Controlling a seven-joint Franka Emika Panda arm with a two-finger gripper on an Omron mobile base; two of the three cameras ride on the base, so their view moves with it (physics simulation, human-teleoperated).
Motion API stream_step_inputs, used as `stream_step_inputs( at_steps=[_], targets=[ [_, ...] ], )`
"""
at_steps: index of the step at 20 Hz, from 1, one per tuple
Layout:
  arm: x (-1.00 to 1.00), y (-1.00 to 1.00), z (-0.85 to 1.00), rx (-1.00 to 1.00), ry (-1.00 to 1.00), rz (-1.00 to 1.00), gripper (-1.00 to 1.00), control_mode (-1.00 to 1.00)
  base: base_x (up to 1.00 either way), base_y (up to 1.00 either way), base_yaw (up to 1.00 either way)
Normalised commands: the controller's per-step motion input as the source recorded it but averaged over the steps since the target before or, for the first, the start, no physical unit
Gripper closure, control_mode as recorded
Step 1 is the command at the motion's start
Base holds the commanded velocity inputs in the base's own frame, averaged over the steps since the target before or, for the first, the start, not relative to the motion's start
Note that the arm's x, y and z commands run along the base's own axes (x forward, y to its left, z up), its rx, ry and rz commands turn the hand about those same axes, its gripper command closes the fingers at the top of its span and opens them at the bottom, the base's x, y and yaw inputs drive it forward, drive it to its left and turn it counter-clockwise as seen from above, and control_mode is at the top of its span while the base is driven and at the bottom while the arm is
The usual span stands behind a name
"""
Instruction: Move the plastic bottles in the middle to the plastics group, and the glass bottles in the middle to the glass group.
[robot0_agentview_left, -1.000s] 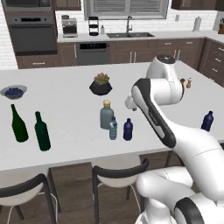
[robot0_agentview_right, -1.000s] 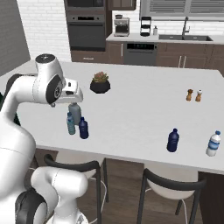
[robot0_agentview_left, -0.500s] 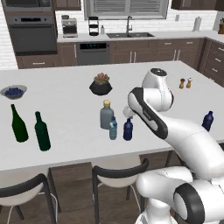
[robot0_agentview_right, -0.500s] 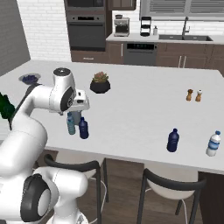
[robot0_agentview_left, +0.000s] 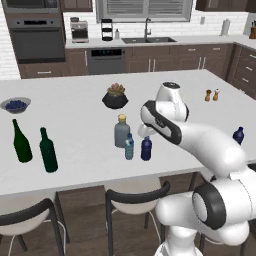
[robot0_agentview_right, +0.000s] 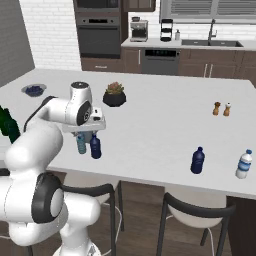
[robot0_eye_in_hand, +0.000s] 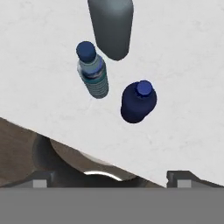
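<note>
Three bottles stand together mid-counter: a squat grey bottle with a tan cap (robot0_agentview_left: 121, 132), a pale blue bottle (robot0_agentview_left: 129, 147) and a navy bottle (robot0_agentview_left: 146, 149). From above, the hand view shows the grey bottle (robot0_eye_in_hand: 111, 26), the pale bottle (robot0_eye_in_hand: 92, 73) and the navy bottle (robot0_eye_in_hand: 138, 102). My gripper (robot0_eye_in_hand: 111, 179) hangs open over them, nearest the counter's front edge, holding nothing. From the right it is just above the pale bottle (robot0_agentview_right: 81, 144) and navy bottle (robot0_agentview_right: 95, 147). Two tall green bottles (robot0_agentview_left: 35, 145) stand at the left. A navy bottle (robot0_agentview_right: 198, 160) and a pale one (robot0_agentview_right: 244, 164) form the right group.
A potted plant (robot0_agentview_left: 115, 96) sits behind the middle bottles. A bowl of dark fruit (robot0_agentview_left: 15, 104) is at the far left, salt and pepper shakers (robot0_agentview_left: 212, 95) at the far right. Stools (robot0_agentview_left: 137, 197) stand below the counter's front edge.
The arm has folded forward and down, bringing the hand from the right side to just above the middle bottles. The bottles have not moved.
</note>
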Motion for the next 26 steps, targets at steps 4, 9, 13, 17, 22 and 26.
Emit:
stream_step_inputs(
  at_steps=[4,9,13,17,22,26],
  targets=[
    [0.23,0.0,-0.31,-0.01,0.0,0.0,-1.0,-1.0,0.0,0.0,0.0],
    [0.12,0.0,-0.33,0.0,0.0,0.0,-1.0,-1.0,0.0,0.0,0.0],
    [0.03,0.0,-0.28,0.0,0.0,0.0,-1.0,-1.0,0.0,0.0,0.0],
    [0.1,0.0,-0.31,0.0,0.0,0.0,-1.0,-1.0,0.0,0.0,0.0],
    [0.26,-0.03,-0.15,0.0,-0.01,0.01,-1.0,-1.0,0.0,0.0,0.0],
    [0.13,-0.03,0.0,0.0,0.0,0.01,-1.0,-1.0,0.0,0.0,0.0]
  ],
)
